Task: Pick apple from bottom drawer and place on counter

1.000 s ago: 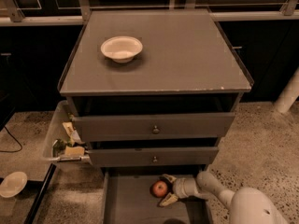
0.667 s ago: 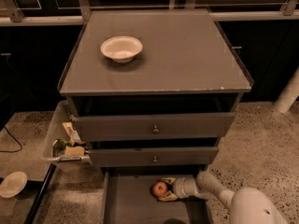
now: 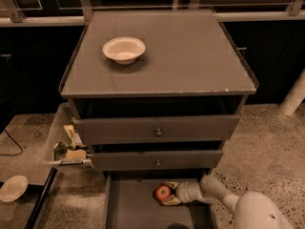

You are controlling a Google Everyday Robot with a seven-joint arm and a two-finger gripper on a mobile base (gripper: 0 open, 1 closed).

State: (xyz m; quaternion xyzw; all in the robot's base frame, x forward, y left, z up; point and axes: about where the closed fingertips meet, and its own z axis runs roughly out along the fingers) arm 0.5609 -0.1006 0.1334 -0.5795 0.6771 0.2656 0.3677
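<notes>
Apple (image 3: 163, 192) is what you want, and it lies on the floor of the bottom drawer (image 3: 131, 209), which is pulled out, toward its back and right of middle. The gripper (image 3: 167, 194) is down in that same drawer, reaching in from the right, and its tan tip sits tight against the apple's right side, with tan parts showing just above and just below the fruit. You cannot tell from here whether it has closed on the apple or only brackets it. The apple rests low in the drawer, red with a paler patch facing up.

The white arm (image 3: 217, 192) runs from the gripper down to the right, where the rounded robot body (image 3: 259, 213) is cut off by the lower edge.

You will find no writing you can read. The packets (image 3: 71, 140) in the clear bin (image 3: 53, 144) left of the cabinet carry print, but it is too small to make out.

Above, the counter (image 3: 190, 56) holds a white bowl (image 3: 124, 49) left of its middle, about halfway back. The two knobbed drawers (image 3: 158, 132) stand between the counter and the apple, and the upper one hangs slightly open with its inside in shadow. The front of the bottom drawer is cut off. A second pale dish (image 3: 13, 188) lies on the floor at far left, beside a dark cable (image 3: 12, 149).
</notes>
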